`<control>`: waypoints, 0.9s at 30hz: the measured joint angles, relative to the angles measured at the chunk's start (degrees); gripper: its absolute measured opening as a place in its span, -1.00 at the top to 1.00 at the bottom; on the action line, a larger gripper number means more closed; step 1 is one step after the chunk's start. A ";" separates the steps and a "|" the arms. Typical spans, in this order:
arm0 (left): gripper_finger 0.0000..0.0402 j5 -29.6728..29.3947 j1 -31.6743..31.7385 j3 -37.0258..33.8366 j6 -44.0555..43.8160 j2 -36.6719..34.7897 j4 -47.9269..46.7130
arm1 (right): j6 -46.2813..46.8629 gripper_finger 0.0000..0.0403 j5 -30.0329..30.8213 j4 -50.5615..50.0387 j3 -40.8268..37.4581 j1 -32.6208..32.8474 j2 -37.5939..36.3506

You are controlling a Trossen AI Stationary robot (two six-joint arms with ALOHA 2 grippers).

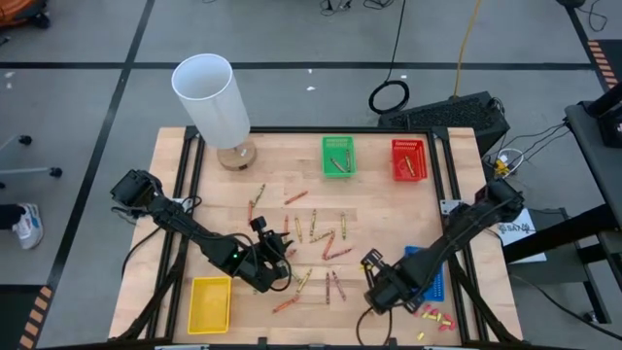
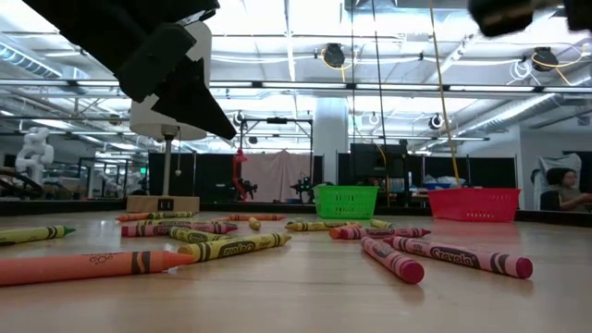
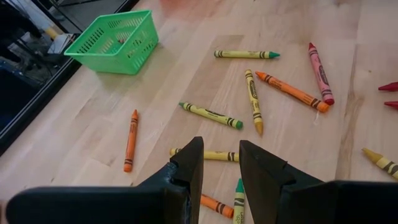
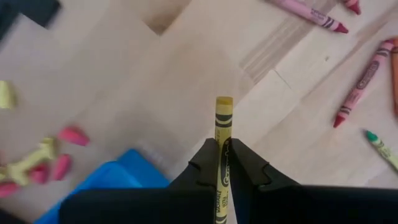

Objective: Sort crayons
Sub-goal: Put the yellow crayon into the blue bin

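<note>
Several crayons (image 1: 316,238) lie scattered flat on the middle of the wooden table (image 1: 175,194), red, orange, yellow and green-tipped. My right gripper (image 1: 374,277) hangs over the near right part, by the blue basket (image 1: 432,277). It is shut on a yellow crayon (image 4: 222,124) held above the wood. My left gripper (image 1: 279,261) stands at the near left of the scatter. In its wrist view the fingers (image 3: 221,168) are open a narrow way with nothing between them. A yellow crayon (image 3: 214,155) lies on the table beyond them. My right gripper pinches the yellow crayon by its wrapped shaft (image 4: 222,138) between its two fingers. The fingers point down and the crayon lies across them. Its flat end (image 4: 224,102) sticks out beside the fingertips. The crayon is lifted clear of the table, close to level.
A green basket (image 1: 338,156) and a red basket (image 1: 408,160) stand at the far edge, each with crayons in it. A yellow basket (image 1: 211,301) sits at the near left. A white cylinder on a wooden foot (image 1: 214,97) stands far left. Small red and yellow bits (image 1: 432,316) lie near right.
</note>
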 joint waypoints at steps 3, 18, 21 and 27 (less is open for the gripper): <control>0.49 0.00 0.00 0.00 -0.02 0.00 0.02 | 3.16 0.99 0.00 -3.48 2.37 1.68 -1.00; 0.49 0.00 0.01 0.00 -0.02 0.00 0.08 | 12.51 0.99 1.95 -12.66 3.47 10.57 -11.95; 0.49 -0.02 0.01 0.00 -0.02 0.00 0.06 | 12.11 0.99 1.97 -15.84 3.47 11.80 -12.11; 0.49 -0.02 -0.01 0.00 -0.02 0.00 0.07 | 12.30 0.99 1.95 -20.63 3.47 13.54 -12.11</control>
